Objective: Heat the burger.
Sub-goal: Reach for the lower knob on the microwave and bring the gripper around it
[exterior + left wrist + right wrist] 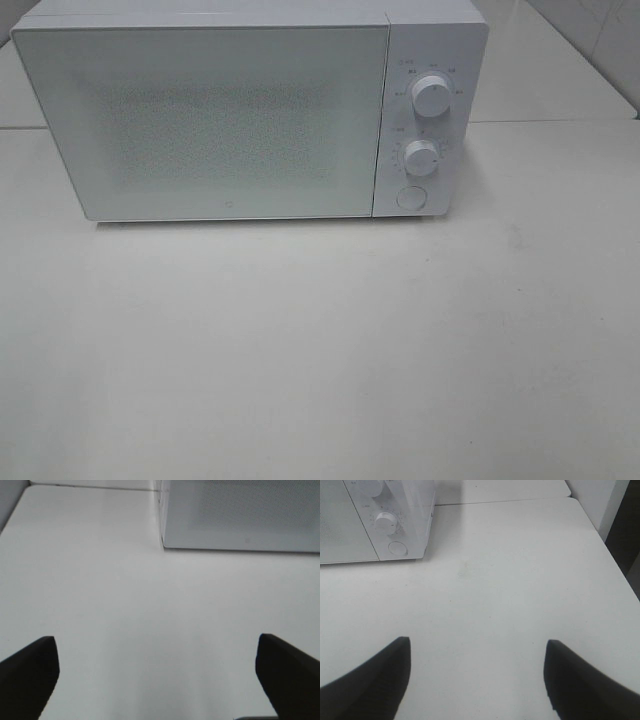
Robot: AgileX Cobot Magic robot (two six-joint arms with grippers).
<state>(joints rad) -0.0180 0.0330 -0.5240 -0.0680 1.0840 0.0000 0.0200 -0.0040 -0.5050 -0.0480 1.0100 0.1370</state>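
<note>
The burger is not in view in any frame. A white microwave [240, 110] stands at the back of the white table [320, 350] with its door shut; its door corner shows in the left wrist view [240, 515] and its control side in the right wrist view [380, 525]. It has two knobs [431, 95] [421, 157] and a round button [410, 196] on the right panel. My left gripper [157, 680] is open and empty over bare table. My right gripper [477, 680] is open and empty over bare table. Neither arm shows in the exterior high view.
The table's right edge [615, 560] shows in the right wrist view, with a dark drop beyond it. A seam between table tops [560, 122] runs behind the microwave. A wall [10, 500] borders the table on the left.
</note>
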